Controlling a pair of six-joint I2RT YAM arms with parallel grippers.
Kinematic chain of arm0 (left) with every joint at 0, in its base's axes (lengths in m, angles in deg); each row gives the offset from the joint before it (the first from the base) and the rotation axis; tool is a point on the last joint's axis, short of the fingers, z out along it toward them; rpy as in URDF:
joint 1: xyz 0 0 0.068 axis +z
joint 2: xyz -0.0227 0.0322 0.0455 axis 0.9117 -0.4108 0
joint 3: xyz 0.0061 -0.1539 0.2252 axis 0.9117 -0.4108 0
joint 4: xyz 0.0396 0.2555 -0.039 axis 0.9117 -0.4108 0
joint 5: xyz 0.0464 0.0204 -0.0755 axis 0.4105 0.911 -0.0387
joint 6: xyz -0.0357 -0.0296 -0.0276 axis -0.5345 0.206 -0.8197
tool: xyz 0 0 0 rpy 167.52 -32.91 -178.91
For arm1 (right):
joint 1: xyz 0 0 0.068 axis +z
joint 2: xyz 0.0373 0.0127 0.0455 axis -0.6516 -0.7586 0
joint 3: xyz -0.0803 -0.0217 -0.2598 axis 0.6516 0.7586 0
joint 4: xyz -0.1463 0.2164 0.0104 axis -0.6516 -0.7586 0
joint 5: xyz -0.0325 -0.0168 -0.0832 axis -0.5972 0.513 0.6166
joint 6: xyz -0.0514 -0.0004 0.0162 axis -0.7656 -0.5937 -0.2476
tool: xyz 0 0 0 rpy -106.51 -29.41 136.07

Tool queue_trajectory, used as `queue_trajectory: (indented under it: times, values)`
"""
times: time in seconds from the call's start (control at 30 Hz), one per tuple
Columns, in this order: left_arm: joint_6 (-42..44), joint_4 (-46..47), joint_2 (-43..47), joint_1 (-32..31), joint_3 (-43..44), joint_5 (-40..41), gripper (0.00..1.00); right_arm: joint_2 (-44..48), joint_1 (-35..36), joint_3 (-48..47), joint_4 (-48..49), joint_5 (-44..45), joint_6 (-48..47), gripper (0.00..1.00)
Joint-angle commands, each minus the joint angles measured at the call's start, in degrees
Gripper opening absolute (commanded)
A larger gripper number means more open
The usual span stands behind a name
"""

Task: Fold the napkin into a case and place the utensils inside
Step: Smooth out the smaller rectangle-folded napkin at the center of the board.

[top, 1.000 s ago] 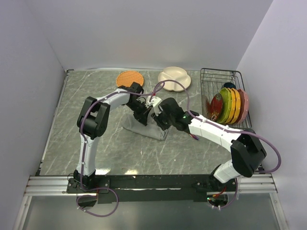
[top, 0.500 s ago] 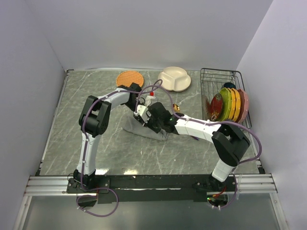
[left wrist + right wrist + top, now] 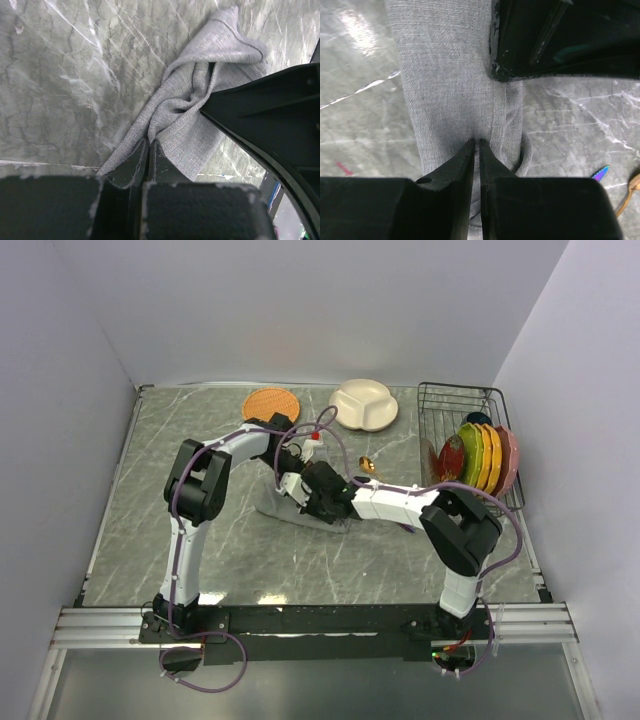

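Fingers of the left gripper [image 3: 149, 145] stay pressed together, as they were a second ago, with a corner of the soft grey fabric napkin [image 3: 200, 110] nipped at their tips. From there the cloth fans out, rumpled, across the grey marbled table [image 3: 60, 90].

The change is further right. The right gripper [image 3: 476, 142], wider apart and higher up a second ago, has come down onto the cloth. Its jaws have drawn down to a thin slit, with a raised crease of the napkin caught between the tips.

We take this to mean that both arms now have hold, so a fold can be pulled. The napkin is a loose strip, not yet a case.

Rightmost, the iridescent purple metal knife [image 3: 601, 173] and the gold metal spoon with a round bowl [image 3: 366, 466] lie on bare table, apart from the napkin.
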Motion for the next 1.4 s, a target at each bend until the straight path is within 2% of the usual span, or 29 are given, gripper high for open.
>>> queue_trajectory:
  times: [0.0,0.37,0.67,0.77,0.87,0.97,1.07,1.17,1.33,1.37]
  values:
    - [1.82,-1.11,-2.60,-0.32,-2.53,4.07,0.01,-2.53,0.57,-1.79,-3.85,7.40,-3.02,0.15]
    - [2.70,-1.11,-2.16,0.65,-3.77,4.95,0.01,-3.76,1.01,-1.88,-5.52,14.61,-3.90,0.16]
    - [3.32,-1.90,-2.08,1.26,-3.59,3.99,0.01,-4.45,0.93,-4.87,-7.09,13.65,0.49,0.18]
    - [2.97,-4.01,-1.81,1.96,-1.40,2.15,0.13,-6.04,0.93,-4.69,-6.84,13.39,-0.03,0.17]
    - [0.34,-5.42,0.20,5.21,0.62,-1.79,0.32,-7.27,0.84,-4.52,-6.22,13.56,-0.56,0.17]
    - [-1.59,-6.12,3.19,10.04,1.68,-4.97,0.40,-8.07,0.93,-4.43,-5.52,13.83,-0.65,0.16]
    - [-3.35,-5.77,5.48,11.37,0.72,-5.42,0.46,-8.42,0.93,-4.61,-5.43,13.83,-0.47,0.16]
    - [-4.94,-3.94,6.01,11.28,-1.21,-5.33,0.54,-8.77,0.93,-4.78,-5.08,13.56,-0.39,0.16]
    - [-5.12,-1.29,3.56,10.32,-2.36,-3.84,0.58,-7.99,0.84,-3.99,-4.03,13.30,-0.82,0.16]
    - [-4.77,-1.46,3.11,9.62,-1.75,-3.75,0.63,-7.98,0.84,-3.82,-3.76,13.30,-0.91,0.16]
